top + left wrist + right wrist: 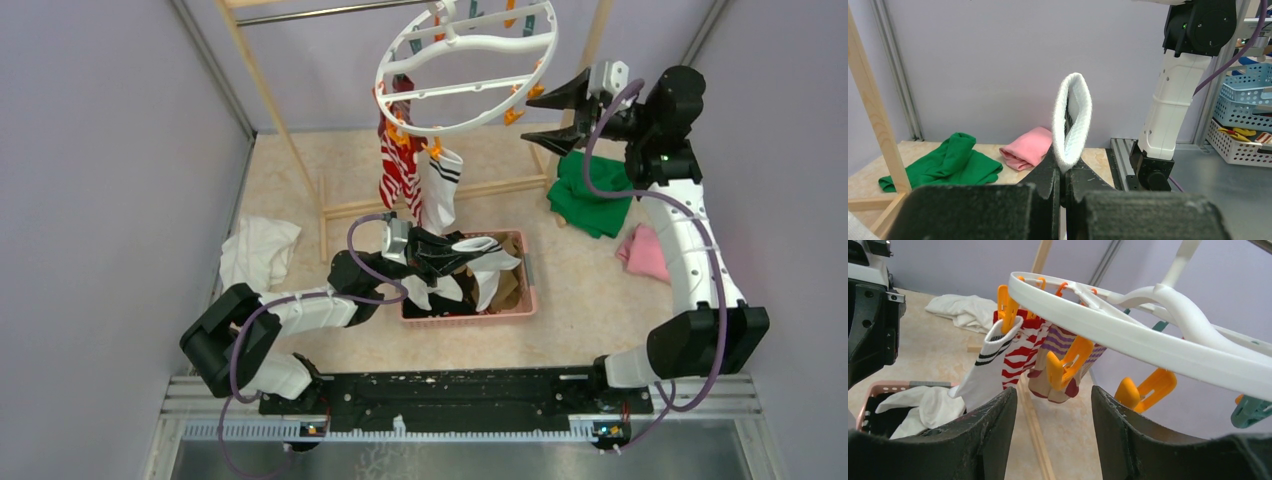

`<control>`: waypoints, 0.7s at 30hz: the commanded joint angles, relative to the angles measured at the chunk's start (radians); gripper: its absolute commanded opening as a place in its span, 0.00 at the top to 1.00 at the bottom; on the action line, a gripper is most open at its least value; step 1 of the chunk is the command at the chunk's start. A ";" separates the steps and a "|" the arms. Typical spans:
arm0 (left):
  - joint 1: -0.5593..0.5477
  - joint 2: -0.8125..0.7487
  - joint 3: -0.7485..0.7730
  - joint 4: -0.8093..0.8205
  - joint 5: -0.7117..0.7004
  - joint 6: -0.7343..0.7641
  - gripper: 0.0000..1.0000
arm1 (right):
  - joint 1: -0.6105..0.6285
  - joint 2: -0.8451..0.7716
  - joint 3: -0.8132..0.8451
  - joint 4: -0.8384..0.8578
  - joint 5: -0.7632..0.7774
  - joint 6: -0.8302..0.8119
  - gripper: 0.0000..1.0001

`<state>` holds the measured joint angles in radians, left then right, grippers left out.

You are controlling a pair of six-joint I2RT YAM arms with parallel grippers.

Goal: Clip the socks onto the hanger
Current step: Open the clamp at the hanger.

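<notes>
The white ring hanger [455, 126] hangs at the top centre, and its rim [1128, 335] shows close in the right wrist view. A red-and-white striped sock [400, 170] and a white sock with black bands [441, 190] hang from orange pegs. A tan and maroon sock [1048, 377] hangs beside them. My left gripper [450, 256] is shut on a white sock [1073, 120], held up over the pink basket [522, 300]. My right gripper [556, 114] is open and empty beside the hanger's right rim, near a free orange peg [1145, 387].
The pink basket holds more socks. A green cloth [590, 195] and a pink cloth [645, 250] lie at the right. A white cloth [258, 250] lies at the left. The wooden rack frame [270, 100] stands behind the hanger.
</notes>
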<state>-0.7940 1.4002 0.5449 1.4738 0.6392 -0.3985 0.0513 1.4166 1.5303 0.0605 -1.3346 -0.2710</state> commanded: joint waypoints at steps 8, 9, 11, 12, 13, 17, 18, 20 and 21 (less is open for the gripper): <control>-0.002 -0.032 -0.002 0.170 0.013 -0.005 1.00 | 0.060 0.026 0.006 0.163 0.009 0.088 0.45; -0.003 -0.032 -0.001 0.169 0.014 -0.005 1.00 | 0.061 0.028 0.007 0.166 0.016 0.092 0.45; -0.002 -0.031 0.002 0.165 0.014 -0.005 1.00 | 0.063 0.031 0.012 0.165 0.026 0.094 0.44; -0.003 -0.029 0.005 0.165 0.016 -0.006 1.00 | 0.065 0.033 0.015 0.164 0.032 0.095 0.44; -0.002 -0.027 0.006 0.164 0.017 -0.009 1.00 | 0.066 0.036 0.017 0.162 0.037 0.095 0.43; -0.002 -0.020 0.014 0.164 0.021 -0.016 1.00 | 0.084 0.048 0.027 0.167 0.041 0.099 0.42; -0.003 -0.022 0.014 0.164 0.022 -0.017 1.00 | 0.088 0.051 0.027 0.173 0.040 0.102 0.41; -0.003 -0.024 0.012 0.164 0.022 -0.019 1.00 | 0.094 0.057 0.025 0.186 0.041 0.110 0.41; -0.004 -0.028 0.011 0.163 0.022 -0.019 1.00 | 0.096 0.058 0.024 0.192 0.041 0.115 0.40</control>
<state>-0.7940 1.3964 0.5449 1.4742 0.6399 -0.4095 0.1314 1.4651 1.5303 0.1951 -1.2995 -0.1791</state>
